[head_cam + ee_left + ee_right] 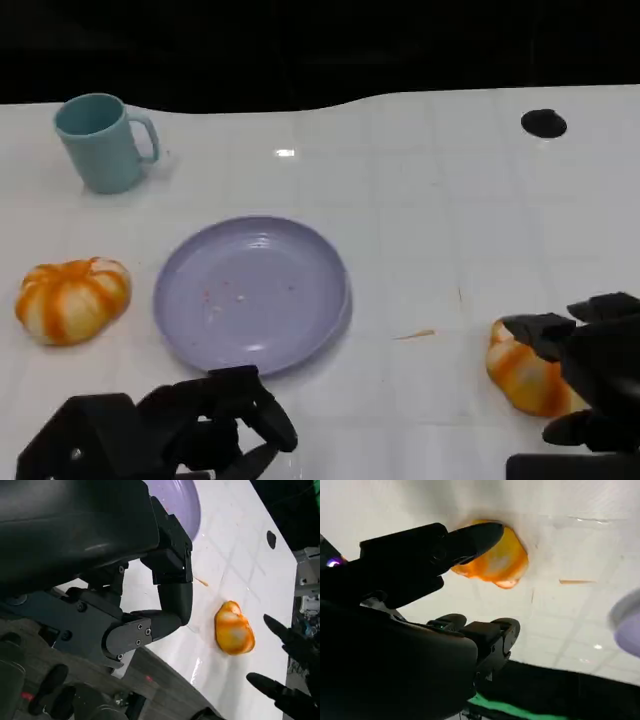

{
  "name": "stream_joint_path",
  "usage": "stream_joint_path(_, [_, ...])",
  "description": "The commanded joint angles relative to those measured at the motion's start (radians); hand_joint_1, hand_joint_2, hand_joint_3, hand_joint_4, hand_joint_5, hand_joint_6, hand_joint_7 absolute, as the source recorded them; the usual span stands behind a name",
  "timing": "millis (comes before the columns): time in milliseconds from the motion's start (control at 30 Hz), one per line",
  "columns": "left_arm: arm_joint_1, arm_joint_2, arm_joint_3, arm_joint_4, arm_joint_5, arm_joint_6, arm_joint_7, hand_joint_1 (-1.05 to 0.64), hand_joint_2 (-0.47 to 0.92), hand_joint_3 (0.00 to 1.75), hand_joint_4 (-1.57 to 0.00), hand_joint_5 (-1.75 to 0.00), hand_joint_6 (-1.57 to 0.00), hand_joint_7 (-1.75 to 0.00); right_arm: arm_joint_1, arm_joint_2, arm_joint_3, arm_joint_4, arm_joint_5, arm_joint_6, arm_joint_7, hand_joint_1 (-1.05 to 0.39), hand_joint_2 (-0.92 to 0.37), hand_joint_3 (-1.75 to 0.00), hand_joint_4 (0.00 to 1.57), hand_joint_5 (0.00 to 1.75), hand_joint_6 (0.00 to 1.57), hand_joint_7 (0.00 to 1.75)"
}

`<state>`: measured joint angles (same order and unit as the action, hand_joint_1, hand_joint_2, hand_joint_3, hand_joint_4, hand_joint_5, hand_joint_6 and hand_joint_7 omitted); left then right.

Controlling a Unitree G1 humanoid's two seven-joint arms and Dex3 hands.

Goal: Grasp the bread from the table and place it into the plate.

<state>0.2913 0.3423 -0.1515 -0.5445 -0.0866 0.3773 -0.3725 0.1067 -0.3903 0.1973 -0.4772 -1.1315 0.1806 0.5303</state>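
Right hand (590,375), fingers apart, sits just beside the bread (522,377) (partly hiding it). I see the left hand (200,430) curled, holding nothing, below the plate (190,330); a cup (100,142) and second bread (72,299) nearby.

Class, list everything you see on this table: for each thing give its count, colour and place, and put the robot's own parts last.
Mug: one, teal, far left.
Plate: one, lilac, middle, nothing on it.
Left bread: one, orange and white, left of plate.
Right bread: one, orange and white, near right, at right hand.
Black spot: one, far right.
Table: one, white.
Left hand: black, near edge, before plate.
Right hand: black, fingers spread about right bread.
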Motion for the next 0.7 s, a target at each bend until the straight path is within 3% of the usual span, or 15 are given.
stream_joint_path(33, [0.002, 0.002, 0.009, -0.007, -0.008, 0.018, 0.001, -0.32, 0.84, 0.69, -0.66, -1.75, -0.59, -1.43, -0.051, -0.004, 0.025, 0.11, -0.006, 0.008, -0.03, -0.68, -0.92, -0.06, 0.14, 0.31, 0.31, 0.01])
stream_joint_path(567, [0.006, 0.004, 0.001, -0.019, 0.005, 0.014, 0.004, -0.34, 0.84, 0.66, -0.64, -1.75, -0.6, -1.44, -0.223, 0.055, 0.152, 0.554, 0.042, 0.042, -0.243, -0.7, -0.92, -0.18, 0.2, 0.28, 0.36, 0.02])
stream_joint_path(700, [0.008, 0.01, -0.003, -0.027, 0.015, 0.012, 0.005, -0.35, 0.84, 0.66, -0.64, -1.75, -0.6, -1.45, -0.239, 0.08, 0.143, 0.647, 0.093, 0.003, -0.431, -0.57, -0.92, -0.2, 0.41, 0.25, 0.5, 0.04])
